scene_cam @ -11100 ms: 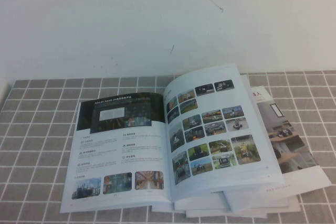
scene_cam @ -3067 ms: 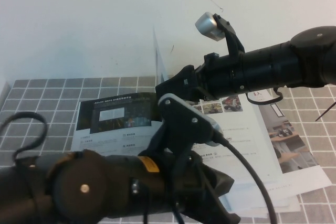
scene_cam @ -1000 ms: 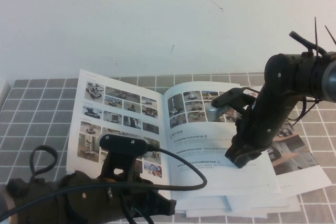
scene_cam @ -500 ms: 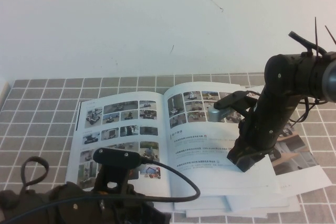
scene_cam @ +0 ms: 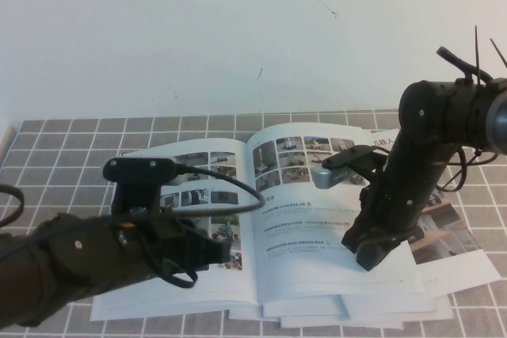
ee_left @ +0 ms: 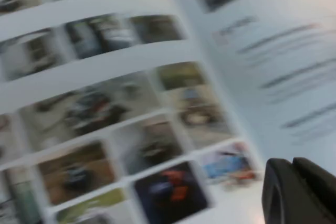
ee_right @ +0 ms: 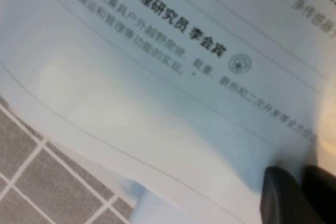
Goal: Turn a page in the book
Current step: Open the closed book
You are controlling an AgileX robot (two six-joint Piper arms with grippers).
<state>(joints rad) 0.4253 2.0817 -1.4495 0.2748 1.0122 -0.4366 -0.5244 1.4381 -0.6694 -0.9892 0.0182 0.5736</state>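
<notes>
The book (scene_cam: 301,219) lies open on the tiled table. The page (scene_cam: 198,184), a leaf with a grid of small vehicle photos, lies on the left side, and it fills the left wrist view (ee_left: 105,103). The right-hand page carries photos above text lines. My left gripper (scene_cam: 222,252) is shut and empty, low over the lower part of the left page near the spine; its fingertips (ee_left: 294,192) sit together. My right gripper (scene_cam: 371,252) is nearly shut, tip down on the right page's lower outer part; its fingertips (ee_right: 286,198) rest on white paper.
Other booklets (scene_cam: 444,227) with interior-room photos lie under the book and stick out at the right and front. The grey tiled table (scene_cam: 63,164) runs to a white wall (scene_cam: 158,37) behind.
The page has dropped from tilted to lying nearly flat on the left side. My left arm has moved forward over it. My right arm has moved down onto the right page.
</notes>
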